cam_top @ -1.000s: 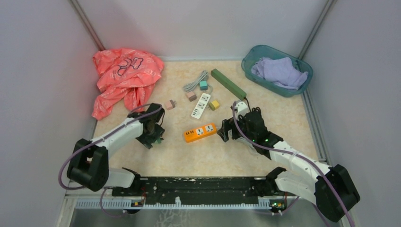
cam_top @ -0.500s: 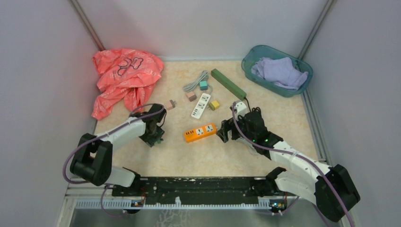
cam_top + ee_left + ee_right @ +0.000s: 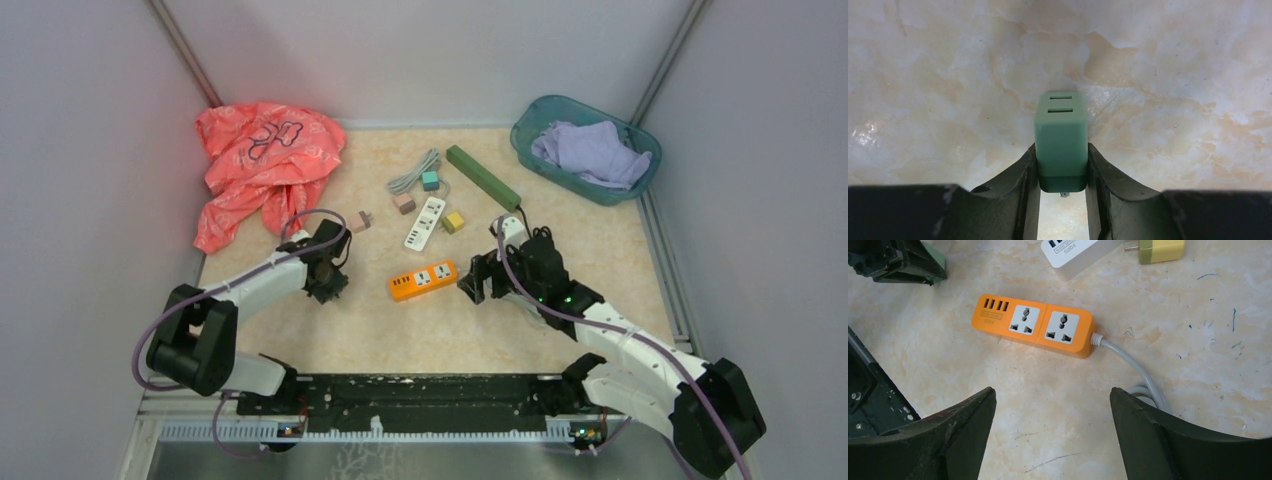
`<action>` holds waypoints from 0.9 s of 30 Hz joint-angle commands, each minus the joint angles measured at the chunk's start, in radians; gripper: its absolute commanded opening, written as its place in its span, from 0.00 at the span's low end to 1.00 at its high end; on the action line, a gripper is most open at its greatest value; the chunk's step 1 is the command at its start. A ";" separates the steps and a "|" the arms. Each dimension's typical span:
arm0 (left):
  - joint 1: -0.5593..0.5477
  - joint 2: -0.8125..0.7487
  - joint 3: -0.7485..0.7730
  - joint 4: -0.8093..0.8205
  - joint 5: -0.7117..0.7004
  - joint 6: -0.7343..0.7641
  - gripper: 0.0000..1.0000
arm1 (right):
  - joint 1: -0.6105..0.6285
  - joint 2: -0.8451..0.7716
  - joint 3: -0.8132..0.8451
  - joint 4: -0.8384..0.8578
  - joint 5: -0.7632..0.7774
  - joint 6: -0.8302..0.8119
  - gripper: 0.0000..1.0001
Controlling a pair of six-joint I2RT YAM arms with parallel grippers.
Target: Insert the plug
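Note:
My left gripper (image 3: 1061, 152) is shut on a green cube-shaped plug (image 3: 1061, 132), which sticks out ahead of the fingers above the marble table top. In the top view the left gripper (image 3: 326, 274) is to the left of the orange power strip (image 3: 423, 280). The strip lies flat with two sockets facing up (image 3: 1034, 330), and its grey cord runs off to the right. My right gripper (image 3: 1052, 392) is open and empty, just near of the strip; in the top view it (image 3: 478, 282) sits at the strip's right end.
A white power strip (image 3: 425, 222), a yellow plug (image 3: 455, 221), two pink plugs (image 3: 359, 221), a teal plug (image 3: 430, 180) and a long green strip (image 3: 483, 177) lie further back. A red cloth (image 3: 262, 160) is far left. A teal basket (image 3: 528, 128) with purple cloth is far right.
My left gripper has moved a little away from the base and turned, and has just closed on the green plug. The right arm has hardly moved.

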 commanded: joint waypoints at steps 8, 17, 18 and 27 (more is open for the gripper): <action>0.000 0.006 -0.044 0.186 0.061 0.237 0.28 | 0.013 -0.055 0.018 0.014 -0.014 0.040 0.84; -0.017 -0.218 -0.186 0.552 0.248 0.482 0.23 | 0.013 -0.029 0.113 -0.058 -0.022 0.037 0.84; -0.020 -0.233 -0.199 0.593 0.269 0.505 0.22 | 0.013 -0.025 0.132 -0.079 -0.019 0.034 0.84; -0.082 -0.308 -0.284 0.933 0.418 0.704 0.17 | 0.013 0.016 0.283 -0.237 -0.048 0.052 0.84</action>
